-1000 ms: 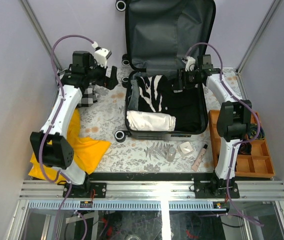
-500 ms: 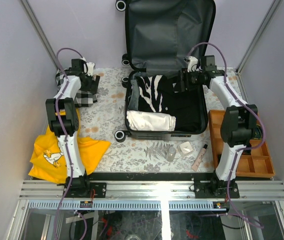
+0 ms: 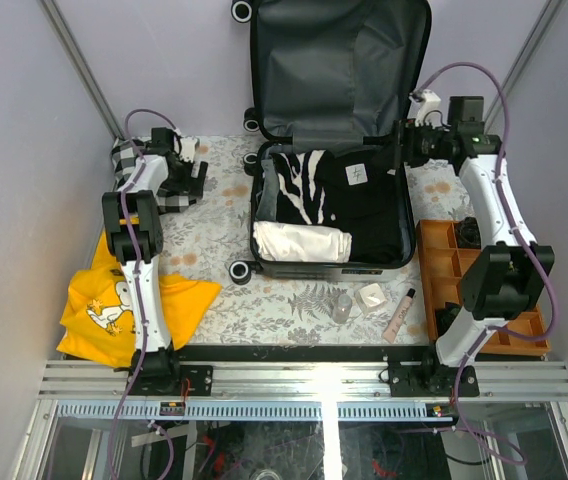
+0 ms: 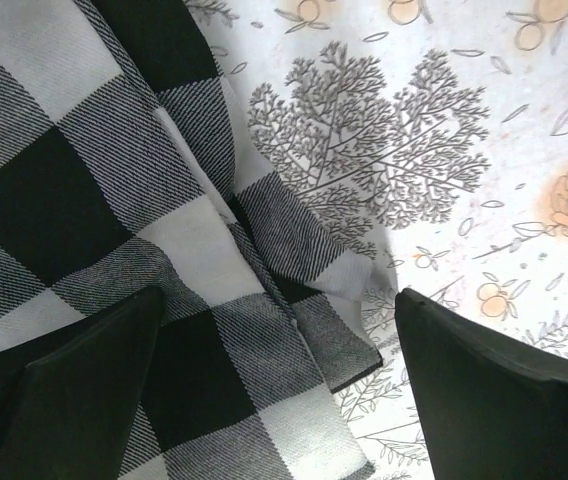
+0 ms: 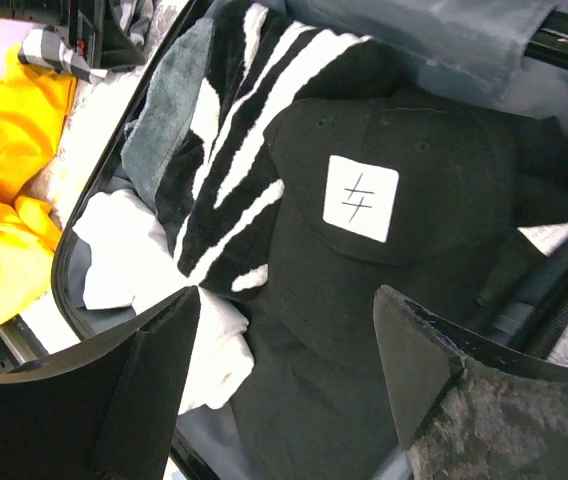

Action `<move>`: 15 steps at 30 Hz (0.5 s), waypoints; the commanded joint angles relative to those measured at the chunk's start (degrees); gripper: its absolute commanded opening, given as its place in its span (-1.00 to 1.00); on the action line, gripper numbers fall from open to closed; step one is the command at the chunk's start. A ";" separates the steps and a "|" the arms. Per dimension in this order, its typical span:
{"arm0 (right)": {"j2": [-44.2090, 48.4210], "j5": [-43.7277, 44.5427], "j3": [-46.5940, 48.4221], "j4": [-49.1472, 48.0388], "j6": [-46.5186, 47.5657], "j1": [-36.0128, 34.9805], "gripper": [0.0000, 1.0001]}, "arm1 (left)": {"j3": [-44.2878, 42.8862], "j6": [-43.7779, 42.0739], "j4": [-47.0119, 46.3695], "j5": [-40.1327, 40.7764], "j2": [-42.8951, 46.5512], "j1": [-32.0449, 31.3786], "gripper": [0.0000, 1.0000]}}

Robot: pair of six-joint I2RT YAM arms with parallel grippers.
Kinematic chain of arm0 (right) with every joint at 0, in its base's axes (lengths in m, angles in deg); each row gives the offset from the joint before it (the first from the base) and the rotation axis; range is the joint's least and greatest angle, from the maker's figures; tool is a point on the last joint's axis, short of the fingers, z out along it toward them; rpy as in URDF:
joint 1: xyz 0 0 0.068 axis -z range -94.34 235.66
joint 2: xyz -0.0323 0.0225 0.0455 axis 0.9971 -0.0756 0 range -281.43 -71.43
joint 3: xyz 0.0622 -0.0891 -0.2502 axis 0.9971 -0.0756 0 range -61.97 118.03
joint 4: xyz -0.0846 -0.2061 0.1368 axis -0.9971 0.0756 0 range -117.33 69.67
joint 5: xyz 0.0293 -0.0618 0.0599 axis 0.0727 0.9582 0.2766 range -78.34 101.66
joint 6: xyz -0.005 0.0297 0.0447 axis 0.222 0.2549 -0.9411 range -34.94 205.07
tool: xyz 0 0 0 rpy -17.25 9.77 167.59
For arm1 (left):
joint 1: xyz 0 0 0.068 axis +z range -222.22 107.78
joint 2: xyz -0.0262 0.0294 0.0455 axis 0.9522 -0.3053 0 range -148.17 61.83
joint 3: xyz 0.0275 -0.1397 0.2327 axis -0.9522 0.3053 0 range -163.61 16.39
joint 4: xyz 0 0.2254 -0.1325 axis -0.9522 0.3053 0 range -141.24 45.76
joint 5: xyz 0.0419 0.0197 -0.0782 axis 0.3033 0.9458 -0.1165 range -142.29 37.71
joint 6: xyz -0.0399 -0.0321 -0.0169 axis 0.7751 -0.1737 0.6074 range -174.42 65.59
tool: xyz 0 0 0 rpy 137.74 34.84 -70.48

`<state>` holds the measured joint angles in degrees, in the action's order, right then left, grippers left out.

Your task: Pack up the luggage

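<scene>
A flower-printed tabletop is boxed in by pale lilac walls, and the luggage is laid open on it at the far middle. Its lid is propped up against the back wall, and its long axis runs from 12 o'clock to 6 o'clock in the overhead view. The lower half is already partly filled: a zebra-striped cloth, a black cap with a white label and a rolled white garment are seen inside.

The left end effector is held over a checked cloth at the tabletop's far left corner. Its fingers are spread wide and released, one over the fabric and the other over bare tabletop, so that the cloth's folded edge is straddled. Nothing is gripped yet.

From that end effector the luggage lies at about 3 o'clock, near but not touching the cloth, and this is judged to be the relation on which the coming move turns: once the cloth is pinched, it must be carried sideways over the left rim. The cloth's own long axis cannot be told, since part of it is hidden under the arm.

The right end effector is parted and empty, poised just outside the luggage's 2 o'clock corner and looking down on the cap. The left arm is plainly the nearer one to the checked cloth. A yellow shirt remains at 8 o'clock, and an orange tray at 4 o'clock.
</scene>
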<state>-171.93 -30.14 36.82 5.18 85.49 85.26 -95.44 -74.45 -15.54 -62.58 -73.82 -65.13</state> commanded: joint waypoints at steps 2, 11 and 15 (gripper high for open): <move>5.76 -2.92 -2.43 1.08 -1.07 3.60 0.55 | -0.63 0.48 6.53 -11.49 -2.51 -1.79 0.89; 8.40 -3.37 -6.14 -1.15 -3.23 4.14 0.56 | 6.32 6.92 2.83 -17.02 4.42 -10.36 0.85; 8.67 -3.34 -6.35 -0.81 -3.18 4.10 0.56 | 2.70 11.54 2.70 -17.29 5.25 -10.78 0.85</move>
<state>-165.53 -31.56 30.54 5.38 83.17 89.67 -90.59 -69.55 -14.36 -75.30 -70.00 -75.36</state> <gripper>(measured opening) 0.780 0.927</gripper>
